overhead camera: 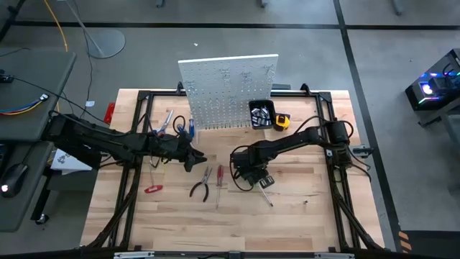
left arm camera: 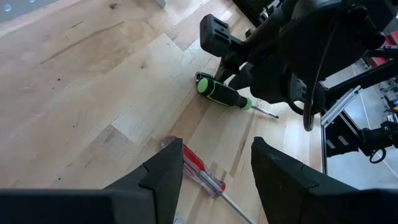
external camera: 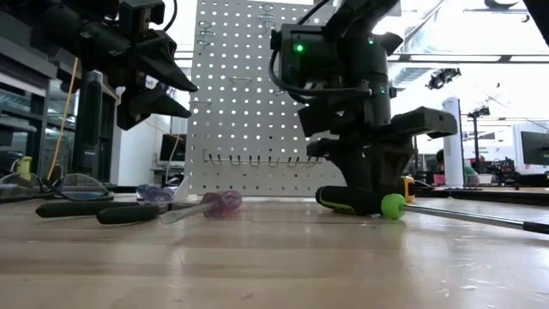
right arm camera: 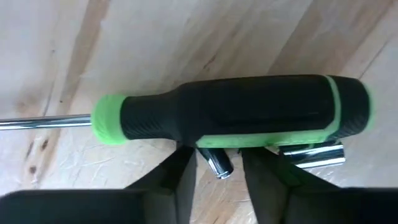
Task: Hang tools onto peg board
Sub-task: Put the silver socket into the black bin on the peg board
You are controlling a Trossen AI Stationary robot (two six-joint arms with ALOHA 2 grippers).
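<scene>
The green-and-black screwdriver (right arm camera: 230, 112) lies flat on the wooden table (overhead camera: 302, 208). My right gripper (right arm camera: 219, 167) points down at it. Its fingertips stand a little apart at one long side of the handle, and a small shiny metal piece (right arm camera: 217, 163) shows in the gap. My left gripper (left arm camera: 214, 168) hangs open above the table, left of centre, over a red-handled screwdriver (left arm camera: 200, 167). The white peg board (overhead camera: 228, 90) stands upright at the far edge. My right gripper comes from above, pointing down, with both fingertips (right arm camera: 183, 163) right at the long side of the handle (right arm camera: 211, 142) near its middle. The handle lies across in front of them, not between them. Whether they touch it I cannot tell.
Dark-handled pliers (overhead camera: 201, 188), a red screwdriver (overhead camera: 220, 175) and a red T-handled tool (overhead camera: 152, 188) lie left of my right gripper. More tools (overhead camera: 172, 124) lie by the board's left foot. A black bin (overhead camera: 261, 114) and a yellow tape measure (overhead camera: 282, 121) sit at its right. A black frame (overhead camera: 136, 144) borders the table.
</scene>
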